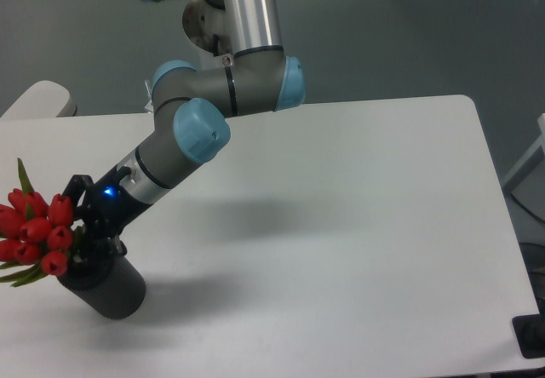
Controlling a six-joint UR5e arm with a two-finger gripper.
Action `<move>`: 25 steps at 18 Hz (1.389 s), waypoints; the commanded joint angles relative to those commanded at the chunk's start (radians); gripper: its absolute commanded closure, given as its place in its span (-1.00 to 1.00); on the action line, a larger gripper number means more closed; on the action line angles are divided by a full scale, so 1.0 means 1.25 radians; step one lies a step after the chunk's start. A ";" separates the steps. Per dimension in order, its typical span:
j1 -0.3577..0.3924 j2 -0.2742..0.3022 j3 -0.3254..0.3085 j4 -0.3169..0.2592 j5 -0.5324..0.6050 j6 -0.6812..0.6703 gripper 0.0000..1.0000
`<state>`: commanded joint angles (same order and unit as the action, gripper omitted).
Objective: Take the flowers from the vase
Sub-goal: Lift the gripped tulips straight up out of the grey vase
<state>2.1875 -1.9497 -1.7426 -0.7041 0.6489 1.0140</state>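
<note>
At the front-left corner of the white table [358, 225], the vase [109, 291] appears in the picture with its mouth up and to the left and its base toward the lower right; whether it is standing upright, resting on its lower edge or hanging just off the surface is not clear from this single fixed view. The flowers [36, 229] are spilling out of that mouth toward the left edge of the picture, red buds bunched together with a pointed green leaf sticking up above them and more green showing below. They are sitting in the vase, not yet lifted free.

The gripper [85, 237] is pressing in right at the vase mouth, beside the buds, probably because the stems are the only place to take hold. Its black fingers are blending with the dark vase, so I cannot tell whether they are spread or closed, or whether they are holding stems, rim or nothing.

The arm is reaching down steeply from its joints at the top toward the lower left, wrist angled across the line of the vase.
</note>
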 joint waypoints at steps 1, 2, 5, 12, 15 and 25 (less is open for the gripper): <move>0.000 0.001 0.000 0.000 0.000 0.000 0.01; 0.002 0.004 0.000 0.000 0.000 -0.001 0.01; 0.015 0.023 0.007 0.000 -0.005 -0.021 0.02; 0.039 0.065 0.051 0.000 -0.010 -0.175 0.02; 0.038 0.072 0.078 0.000 -0.010 -0.227 0.02; 0.040 0.074 0.151 0.000 -0.012 -0.336 0.05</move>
<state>2.2381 -1.8577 -1.5541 -0.7041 0.6335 0.5939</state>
